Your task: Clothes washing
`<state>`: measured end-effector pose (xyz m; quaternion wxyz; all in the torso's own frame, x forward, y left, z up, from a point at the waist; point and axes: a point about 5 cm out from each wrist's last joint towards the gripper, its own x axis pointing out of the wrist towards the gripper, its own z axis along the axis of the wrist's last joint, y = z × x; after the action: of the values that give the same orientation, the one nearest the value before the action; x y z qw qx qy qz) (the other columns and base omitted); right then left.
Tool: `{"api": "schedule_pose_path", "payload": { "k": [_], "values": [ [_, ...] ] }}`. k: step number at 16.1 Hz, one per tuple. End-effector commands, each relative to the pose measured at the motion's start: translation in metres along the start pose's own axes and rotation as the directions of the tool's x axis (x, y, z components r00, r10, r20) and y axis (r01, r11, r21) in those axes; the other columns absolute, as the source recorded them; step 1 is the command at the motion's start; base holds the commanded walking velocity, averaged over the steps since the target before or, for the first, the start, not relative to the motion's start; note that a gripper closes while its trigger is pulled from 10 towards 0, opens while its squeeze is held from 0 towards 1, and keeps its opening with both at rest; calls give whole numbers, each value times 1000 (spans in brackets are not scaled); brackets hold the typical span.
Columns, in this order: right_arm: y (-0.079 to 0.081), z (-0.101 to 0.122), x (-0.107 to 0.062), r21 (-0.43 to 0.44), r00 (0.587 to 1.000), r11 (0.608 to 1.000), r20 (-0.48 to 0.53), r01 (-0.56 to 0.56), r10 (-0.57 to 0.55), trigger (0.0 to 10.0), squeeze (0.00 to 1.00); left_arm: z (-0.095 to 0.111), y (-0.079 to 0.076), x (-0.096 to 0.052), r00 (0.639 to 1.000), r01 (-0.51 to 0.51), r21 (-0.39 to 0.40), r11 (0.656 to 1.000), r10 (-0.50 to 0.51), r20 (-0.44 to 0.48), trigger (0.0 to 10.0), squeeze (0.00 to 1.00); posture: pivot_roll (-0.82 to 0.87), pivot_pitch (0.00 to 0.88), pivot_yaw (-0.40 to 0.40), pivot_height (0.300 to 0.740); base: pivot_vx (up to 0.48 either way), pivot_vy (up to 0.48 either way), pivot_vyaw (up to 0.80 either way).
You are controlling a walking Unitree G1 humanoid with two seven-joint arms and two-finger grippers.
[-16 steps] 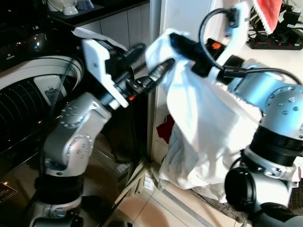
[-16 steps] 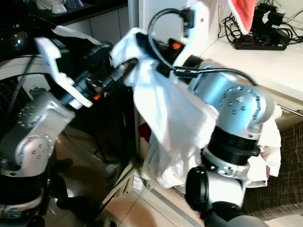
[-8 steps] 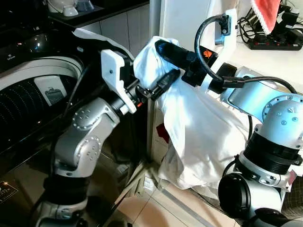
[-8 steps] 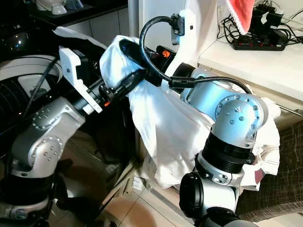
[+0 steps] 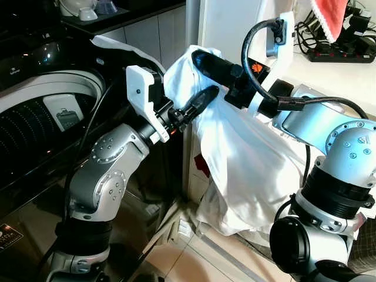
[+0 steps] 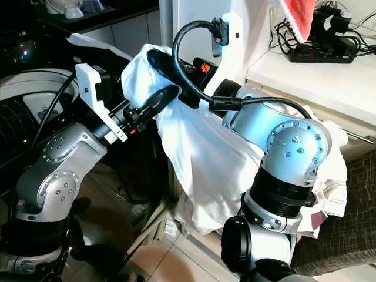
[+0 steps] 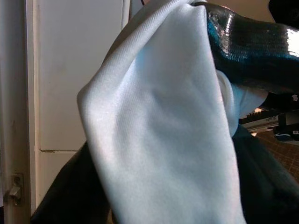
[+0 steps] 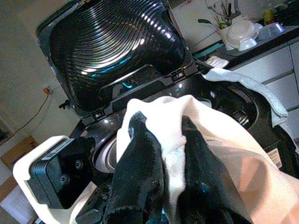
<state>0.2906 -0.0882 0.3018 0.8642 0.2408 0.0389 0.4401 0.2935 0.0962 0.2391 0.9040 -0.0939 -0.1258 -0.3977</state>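
Observation:
A large white garment [image 5: 247, 158] hangs from my right gripper [image 5: 202, 59], which is shut on a bunched fold near its top; in the right wrist view both black fingers [image 8: 140, 154] pinch the cloth. The garment drapes down behind my right arm to the floor by the cabinet. My left gripper [image 5: 197, 82] meets the same bunch from the left, open, one finger [image 5: 202, 97] lying under the cloth and the fabric [image 7: 163, 130] between its fingers. The washing machine's drum [image 5: 29, 117] stands open at the left, its ribbed lid [image 8: 117, 42] raised.
A pale cloth [image 5: 117, 44] lies over the washer's back edge. A white cabinet post [image 5: 191, 35] rises behind the grippers. On the counter [image 5: 335, 73] at right sit a power strip [image 5: 343, 56] and a red towel [image 5: 335, 14]. Something red [image 5: 204, 160] shows behind the garment.
My right gripper carried the garment's top leftward towards the washer. My left arm sank and closed in, so the cloth now lies across its fingers. Little has moved in the last half second.

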Motion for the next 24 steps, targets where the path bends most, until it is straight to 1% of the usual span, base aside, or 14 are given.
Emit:
{"api": "schedule_pose_path", "payload": {
  "k": [1,4,9,13,14,15,18,21,23,24],
  "values": [
    [5,2,-2,-13,1000,1000,21,-19,19,0,0,1,5,-3,1000,-25,7,1000,25,-11,0,0,45,0,8,740,0,0,0],
    [5,3,-3,-12,999,1000,27,-22,22,0,0,3,4,-3,1000,-21,-10,1000,21,10,0,0,43,0,8,740,0,0,0],
    [6,4,-5,-13,999,1000,34,-21,22,0,0,2,4,-3,1000,-16,-11,1000,16,1,0,0,40,0,14,740,0,0,0],
    [7,7,-5,-24,999,1000,46,-19,21,0,0,1,8,-4,999,-30,1,1000,30,-13,0,0,40,0,16,740,0,0,0],
    [6,8,-6,-38,999,999,45,-14,16,10000,776,2,9,-4,999,-39,6,999,39,-15,0,0,41,0,17,740,0,0,0],
    [6,7,-6,-32,999,999,48,-18,19,10000,1000,2,10,-5,999,-43,8,999,43,-17,0,0,41,0,18,740,0,0,0],
    [7,9,-10,-32,997,999,66,-29,31,10000,1000,2,13,-6,998,-56,22,998,56,-22,0,0,42,0,20,740,0,0,0],
    [8,15,-18,-48,994,997,98,-52,57,10000,1000,5,19,-6,997,-73,51,996,75,-25,0,0,44,0,17,740,0,0,0],
    [8,23,-31,-132,991,991,128,-21,38,10000,1000,13,28,-3,995,-93,102,990,96,-19,0,0,41,0,16,740,0,0,0],
    [8,25,-33,-145,990,989,135,-10,30,10000,1000,16,30,-3,995,-99,118,988,101,-19,0,0,41,0,16,740,0,0,0]
  ]
}}
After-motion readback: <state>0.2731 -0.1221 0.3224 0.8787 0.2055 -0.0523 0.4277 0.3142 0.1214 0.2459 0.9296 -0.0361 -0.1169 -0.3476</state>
